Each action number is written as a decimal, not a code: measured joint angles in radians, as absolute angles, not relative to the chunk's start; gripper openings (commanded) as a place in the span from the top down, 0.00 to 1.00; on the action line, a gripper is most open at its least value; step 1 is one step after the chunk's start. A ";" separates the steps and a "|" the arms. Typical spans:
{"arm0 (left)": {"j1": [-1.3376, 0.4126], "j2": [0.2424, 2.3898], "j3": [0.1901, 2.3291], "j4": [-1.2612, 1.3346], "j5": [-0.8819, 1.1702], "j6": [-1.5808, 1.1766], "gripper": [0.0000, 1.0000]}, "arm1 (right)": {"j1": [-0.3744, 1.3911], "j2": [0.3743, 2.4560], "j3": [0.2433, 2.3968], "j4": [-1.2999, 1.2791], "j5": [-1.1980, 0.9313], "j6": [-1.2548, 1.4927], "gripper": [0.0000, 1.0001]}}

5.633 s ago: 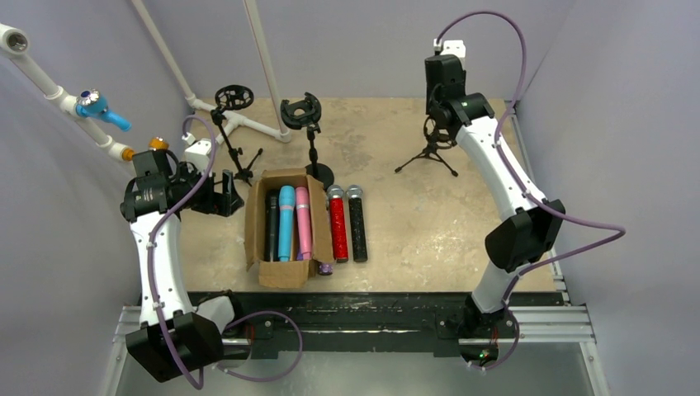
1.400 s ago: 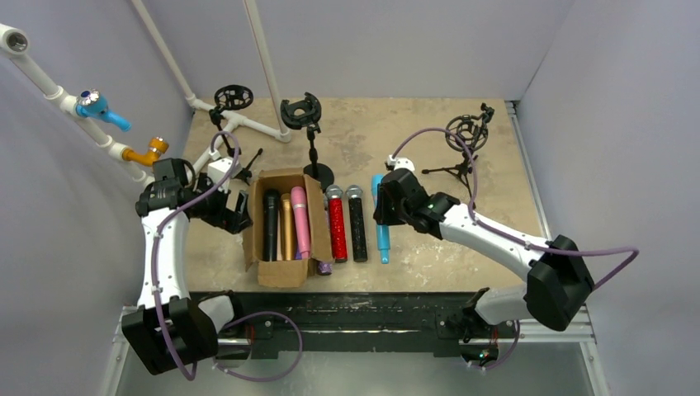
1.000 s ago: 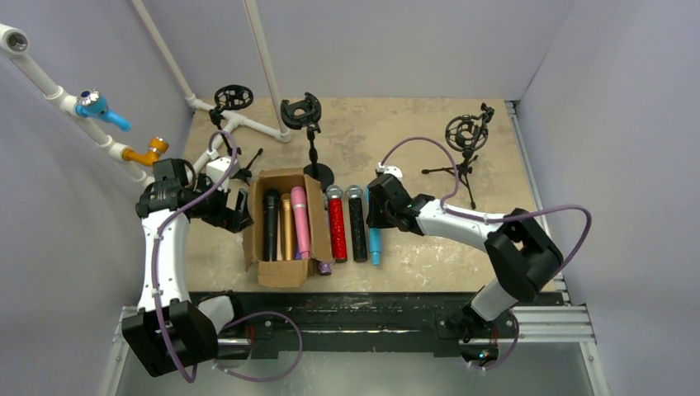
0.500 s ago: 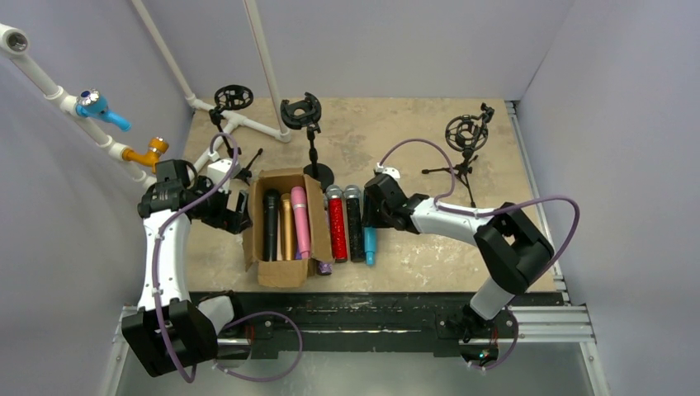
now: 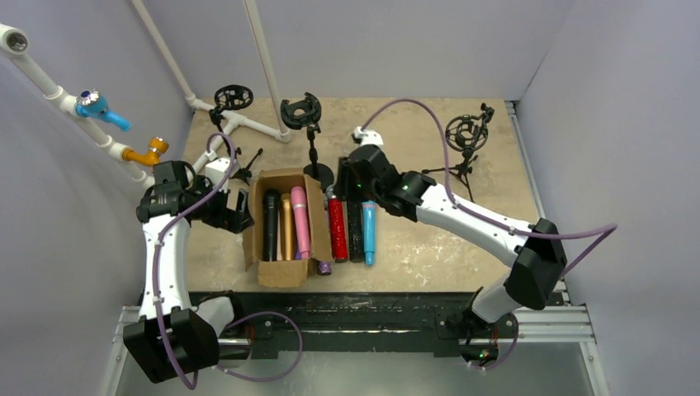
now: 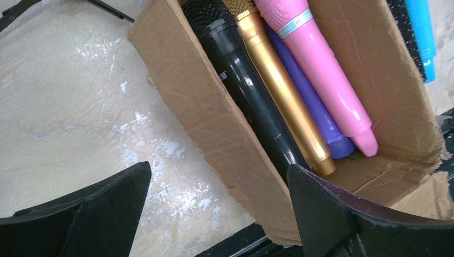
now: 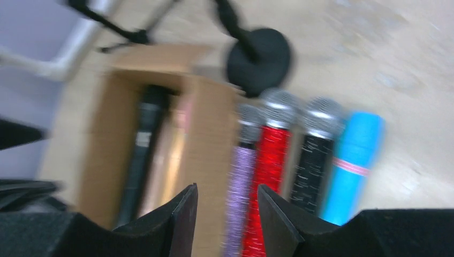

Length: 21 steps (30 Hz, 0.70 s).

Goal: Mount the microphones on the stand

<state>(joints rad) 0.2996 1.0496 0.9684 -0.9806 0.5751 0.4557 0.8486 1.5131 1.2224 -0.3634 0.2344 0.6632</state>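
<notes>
Three microphones lie side by side on the table: glittery red [image 5: 338, 231], glittery black [image 5: 356, 235] and blue [image 5: 368, 232]. A glittery purple one [image 7: 239, 193] lies against the cardboard box [image 5: 256, 239]. The box holds black [image 6: 241, 80], gold [image 6: 278, 88], plain purple [image 6: 317, 113] and pink [image 6: 321, 69] microphones. My right gripper [image 5: 350, 178] hovers open over the microphones' heads, its jaws [image 7: 227, 190] empty. At the box's left wall, my left gripper [image 5: 233, 209] stands wide open [image 6: 218, 168] and holds nothing. Three stands rise at the back: left [image 5: 234, 99], centre [image 5: 301, 111] and right [image 5: 466, 132].
White pipes [image 5: 248, 124] run along the back left corner beside the left stand. The centre stand's round black base [image 7: 259, 61] sits just behind the microphones' heads. Purple walls close in the table on three sides. The right wrist view is blurred.
My right gripper slid the blue microphone left against the glittery black one, let it go and drew back towards the centre stand. The left arm has stayed put.
</notes>
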 measured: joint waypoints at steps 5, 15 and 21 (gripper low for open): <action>0.299 1.074 0.966 -0.954 0.606 0.408 0.00 | 1.021 1.661 1.631 -0.464 0.271 0.641 0.51; 0.223 1.329 1.013 -0.867 0.563 0.281 0.21 | 1.045 1.873 1.720 -0.546 0.278 0.603 0.52; 0.133 1.383 1.049 -0.839 0.496 0.244 0.98 | 1.026 1.927 1.676 -0.556 0.274 0.581 0.52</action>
